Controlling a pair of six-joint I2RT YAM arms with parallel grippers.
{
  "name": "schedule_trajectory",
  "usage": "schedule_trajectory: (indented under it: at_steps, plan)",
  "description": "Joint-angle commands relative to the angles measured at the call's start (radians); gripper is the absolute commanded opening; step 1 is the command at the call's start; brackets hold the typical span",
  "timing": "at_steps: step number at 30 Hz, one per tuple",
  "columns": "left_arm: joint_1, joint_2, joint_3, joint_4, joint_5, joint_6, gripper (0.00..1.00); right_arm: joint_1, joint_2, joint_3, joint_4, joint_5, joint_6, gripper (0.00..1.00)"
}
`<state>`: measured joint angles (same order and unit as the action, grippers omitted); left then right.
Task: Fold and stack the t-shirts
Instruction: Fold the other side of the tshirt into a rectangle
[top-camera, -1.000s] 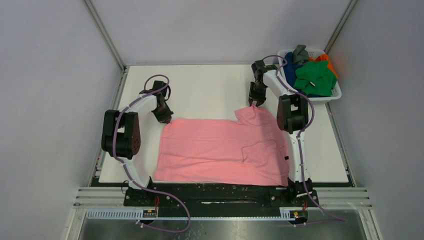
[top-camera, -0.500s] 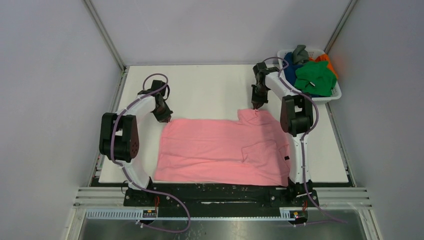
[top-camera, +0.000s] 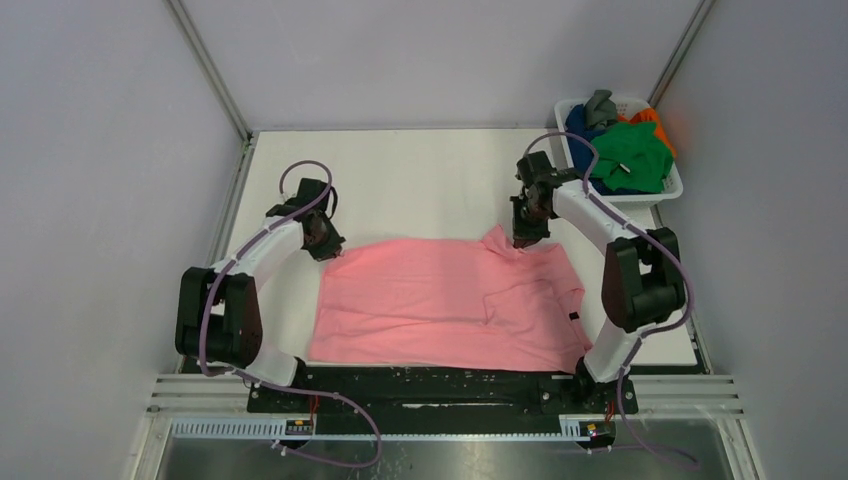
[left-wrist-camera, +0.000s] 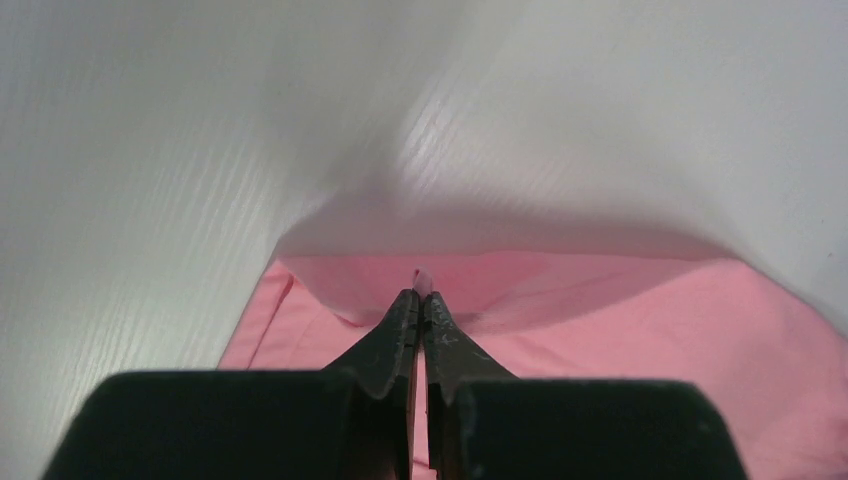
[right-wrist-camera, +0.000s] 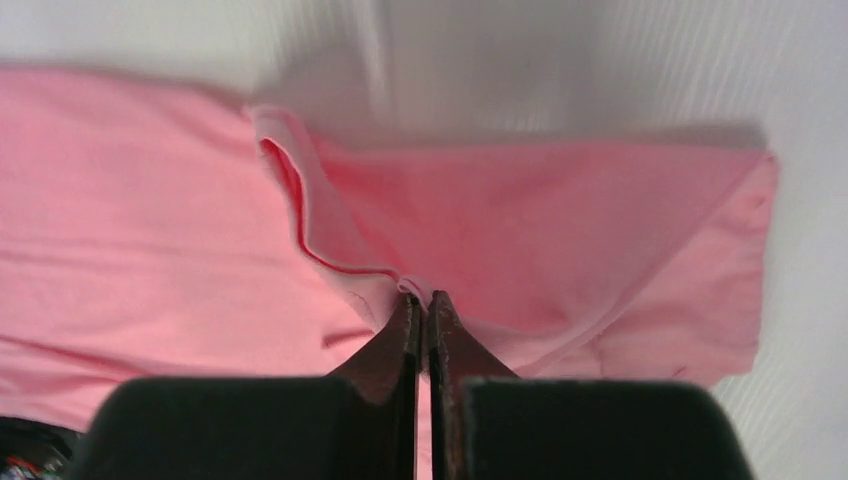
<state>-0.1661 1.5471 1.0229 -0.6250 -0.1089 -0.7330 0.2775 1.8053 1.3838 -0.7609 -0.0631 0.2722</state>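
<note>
A light pink t-shirt (top-camera: 440, 300) lies spread on the white table. My left gripper (top-camera: 331, 250) is shut on its far left edge; the left wrist view shows the pinched pink cloth (left-wrist-camera: 600, 330) at the closed tips (left-wrist-camera: 420, 298). My right gripper (top-camera: 520, 240) is shut on the far right edge near the sleeve; the right wrist view shows the pink shirt's (right-wrist-camera: 560, 220) hem pinched in the closed tips (right-wrist-camera: 422, 300). Both held edges are lifted a little off the table.
A white slatted basket (top-camera: 668, 190) at the far right corner holds green (top-camera: 630, 155), dark blue, orange and grey shirts. The bare white table (top-camera: 420, 180) lies beyond the pink shirt. Frame rails run along the table's edges.
The right gripper has moved toward the near side. The right arm's elbow has swung out to the right.
</note>
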Motion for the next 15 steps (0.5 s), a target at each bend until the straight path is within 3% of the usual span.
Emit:
schedule_trajectory:
  at_steps: [1, 15]
  plan:
    - [-0.009, -0.135, -0.069, 0.041, -0.035, -0.028, 0.0, 0.068, -0.162, -0.122, 0.01, 0.04, -0.012, 0.0]
    - [-0.016, -0.444, -0.287, 0.014, -0.092, -0.072, 0.0, 0.178, -0.597, -0.395, -0.178, 0.145, 0.021, 0.0]
